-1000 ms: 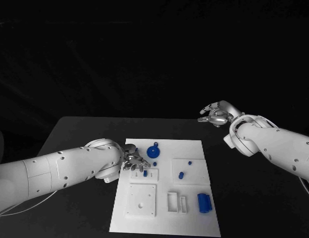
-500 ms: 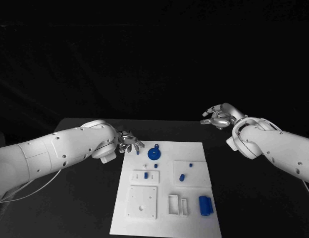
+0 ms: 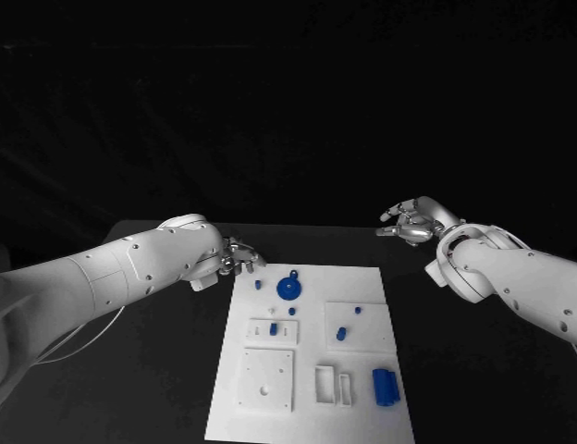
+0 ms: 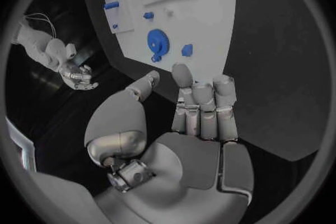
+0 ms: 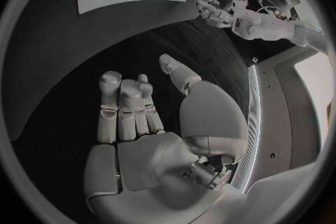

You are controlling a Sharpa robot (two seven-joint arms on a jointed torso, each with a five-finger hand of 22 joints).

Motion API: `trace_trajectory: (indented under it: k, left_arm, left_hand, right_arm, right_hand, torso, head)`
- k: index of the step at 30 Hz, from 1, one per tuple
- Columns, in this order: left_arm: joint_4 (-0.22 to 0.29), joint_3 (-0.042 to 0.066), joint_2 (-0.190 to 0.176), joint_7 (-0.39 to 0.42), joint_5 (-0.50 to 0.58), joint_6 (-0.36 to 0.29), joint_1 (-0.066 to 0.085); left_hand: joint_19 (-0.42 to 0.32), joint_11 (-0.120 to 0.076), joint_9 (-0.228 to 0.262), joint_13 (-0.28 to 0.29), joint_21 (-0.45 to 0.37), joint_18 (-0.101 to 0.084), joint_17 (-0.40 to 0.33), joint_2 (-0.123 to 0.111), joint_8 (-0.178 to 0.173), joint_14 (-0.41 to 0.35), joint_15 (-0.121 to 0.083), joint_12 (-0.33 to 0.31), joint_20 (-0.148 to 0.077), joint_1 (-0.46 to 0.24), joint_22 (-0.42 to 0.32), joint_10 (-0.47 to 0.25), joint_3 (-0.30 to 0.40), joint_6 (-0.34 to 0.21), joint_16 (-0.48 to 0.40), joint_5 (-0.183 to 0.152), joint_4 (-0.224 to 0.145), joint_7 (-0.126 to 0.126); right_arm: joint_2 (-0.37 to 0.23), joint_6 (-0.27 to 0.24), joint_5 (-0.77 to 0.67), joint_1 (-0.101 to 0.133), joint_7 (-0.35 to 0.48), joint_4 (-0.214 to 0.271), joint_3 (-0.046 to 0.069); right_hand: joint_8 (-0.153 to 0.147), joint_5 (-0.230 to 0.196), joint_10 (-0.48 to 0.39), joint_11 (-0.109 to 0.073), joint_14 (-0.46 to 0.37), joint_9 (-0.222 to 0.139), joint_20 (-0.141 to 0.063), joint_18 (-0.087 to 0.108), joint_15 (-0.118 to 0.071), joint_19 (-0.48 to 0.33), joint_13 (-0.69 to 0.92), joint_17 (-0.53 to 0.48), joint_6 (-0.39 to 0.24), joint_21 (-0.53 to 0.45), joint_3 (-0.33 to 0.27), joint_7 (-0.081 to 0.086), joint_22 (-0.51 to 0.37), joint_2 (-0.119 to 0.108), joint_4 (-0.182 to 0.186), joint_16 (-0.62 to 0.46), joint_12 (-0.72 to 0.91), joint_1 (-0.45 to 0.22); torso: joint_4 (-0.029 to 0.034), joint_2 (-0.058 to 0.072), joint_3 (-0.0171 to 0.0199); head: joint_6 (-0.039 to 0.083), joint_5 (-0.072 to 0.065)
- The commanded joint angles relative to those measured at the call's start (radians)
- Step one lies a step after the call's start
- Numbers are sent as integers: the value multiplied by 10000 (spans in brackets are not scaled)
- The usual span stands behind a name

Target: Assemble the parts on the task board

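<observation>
Left hand (image 3: 239, 258) empty, fingers loosely apart, hovering just off the far left corner of the white rectangular task board (image 3: 369, 370). Right hand (image 3: 412, 223) empty, over the black counter (image 3: 462, 370). Blue round disc part (image 3: 288, 287) on the board's far end, likely next.

The task board (image 3: 309, 370) looks like smooth, matt white plastic. The small blue parts (image 3: 384, 384) on it look like smooth plastic too, and the round blue wheel (image 3: 288, 287) near the board's far edge shines a little. The table (image 3: 475, 370) under the board is dull and black. Both arms have shiny white shells. The left hand (image 4: 189, 123) and right hand (image 5: 150, 123) look like smooth grey metal.
</observation>
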Motion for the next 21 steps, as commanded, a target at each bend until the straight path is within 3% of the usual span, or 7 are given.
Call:
trace_trajectory:
  k: [1, 16, 21]
  left_arm:
    - [-285, 0, 190, 71, -276, 543, 3]
    - [-1175, -6, 649, 55, -423, 1124, -145]
    - [-1287, -8, 716, 39, -423, 1408, -198]
  left_hand:
    - [-79, 63, -10, -4, -68, -31, -6, 0, -51, -23, 60, -41, -938, -65, -11, -23, 6, -65, -68, -43, 104, 18]
    - [-115, 91, 0, 5, -61, -33, 5, 84, -75, -60, 85, -56, -932, 20, 3, -45, -23, -141, -64, -43, 134, 46]
    - [-139, 109, -4, 14, -57, -36, 12, 139, -108, -81, 102, -59, -924, 61, 12, -60, -66, -216, -60, -43, 118, 65]
  right_arm:
    - [-49, 0, 3, -5, 68, 89, 5]
    - [-150, -15, 2, -3, 58, 334, 21]
    - [-160, -19, 2, -2, 57, 375, 26]
  right_hand:
    - [-54, 39, -72, 16, -44, -10, -25, 518, 46, 47, -17, 14, -155, -45, -36, 226, 161, -16, -49, -52, 57, -99]
    - [-55, 55, -71, 15, -42, -12, -26, 518, 46, 49, -21, 15, -157, -45, -36, 226, 161, -25, -52, -52, 60, -105]
    - [-55, 59, -70, 15, -41, -13, -27, 518, 46, 51, -23, 16, -156, -44, -36, 226, 161, -27, -53, -52, 62, -107]
  torso:
    - [-52, 94, -30]
    - [-114, 249, -78]
    - [-94, 237, -76]
  head:
    - [32, 12]
    - [99, 32]
    - [67, 1]
